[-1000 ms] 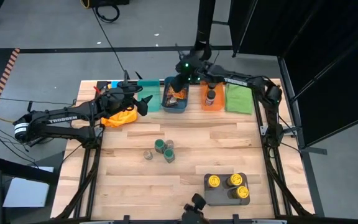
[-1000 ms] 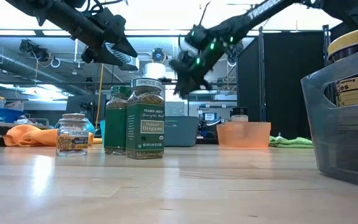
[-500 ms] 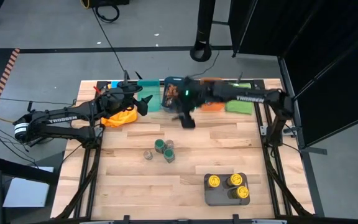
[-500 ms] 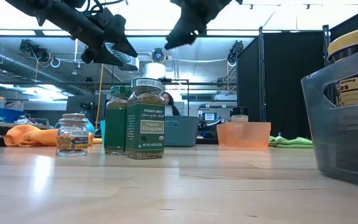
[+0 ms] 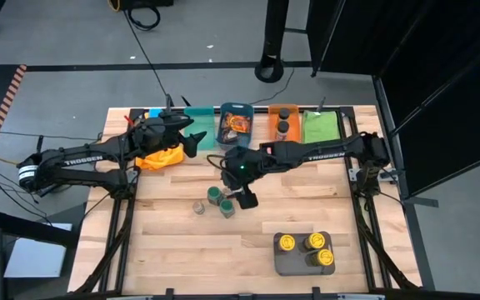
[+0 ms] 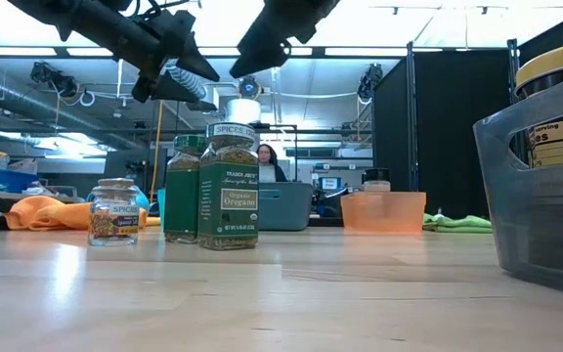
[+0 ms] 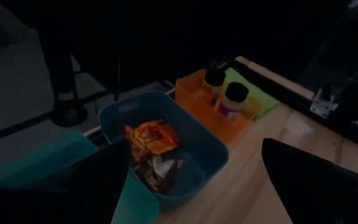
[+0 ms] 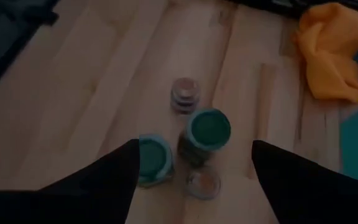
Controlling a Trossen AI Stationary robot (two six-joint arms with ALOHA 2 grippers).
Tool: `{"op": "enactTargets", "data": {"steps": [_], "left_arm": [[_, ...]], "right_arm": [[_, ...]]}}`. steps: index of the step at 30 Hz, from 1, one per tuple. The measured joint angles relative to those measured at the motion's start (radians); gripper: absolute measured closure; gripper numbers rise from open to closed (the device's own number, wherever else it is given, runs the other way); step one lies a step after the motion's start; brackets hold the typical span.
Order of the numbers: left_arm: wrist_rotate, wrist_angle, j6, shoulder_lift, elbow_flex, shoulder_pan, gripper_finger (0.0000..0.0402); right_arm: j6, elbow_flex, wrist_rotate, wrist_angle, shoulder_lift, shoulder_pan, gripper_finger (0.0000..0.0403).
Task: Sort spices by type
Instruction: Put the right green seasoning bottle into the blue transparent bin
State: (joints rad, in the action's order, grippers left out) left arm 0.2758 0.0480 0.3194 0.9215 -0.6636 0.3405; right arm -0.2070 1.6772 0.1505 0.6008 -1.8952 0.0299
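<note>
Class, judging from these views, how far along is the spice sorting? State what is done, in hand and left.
Done: packets lie in the blue bin, two jars stand in the orange bin, three yellow-lidded jars sit in the grey tray. In hand: the open right hand hangs over the loose jars, holding nothing. Left: those four jars mid-table. The left hand waits near the bins.

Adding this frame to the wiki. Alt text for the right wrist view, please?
The right gripper, open, hovers over a cluster of spice jars on the wooden table: two green-lidded jars, a grey-lidded jar and a small clear-topped jar. An orange cloth lies at the table's edge.
</note>
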Motion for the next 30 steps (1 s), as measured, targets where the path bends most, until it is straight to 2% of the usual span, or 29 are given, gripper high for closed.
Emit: {"op": "enactTargets", "data": {"steps": [5, 11, 22, 30], "left_arm": [[-0.053, 0.014, 0.012, 0.001, 0.000, 0.000, 0.0032], [-0.188, 0.024, 0.027, 0.001, 0.000, -0.003, 0.0032], [-0.189, 0.050, 0.027, 0.001, 0.000, -0.003, 0.0032], [-0.181, 0.053, 0.025, 0.001, 0.000, -0.003, 0.0032]], "right_arm": [[0.068, -0.001, 0.062, 0.009, -0.038, 0.012, 0.0099], [0.125, -0.032, 0.140, -0.040, -0.050, 0.023, 0.0112], [0.030, -0.044, 0.138, -0.089, -0.079, 0.047, 0.0105], [0.033, -0.044, 0.160, -0.103, -0.113, 0.047, 0.0107]]}}
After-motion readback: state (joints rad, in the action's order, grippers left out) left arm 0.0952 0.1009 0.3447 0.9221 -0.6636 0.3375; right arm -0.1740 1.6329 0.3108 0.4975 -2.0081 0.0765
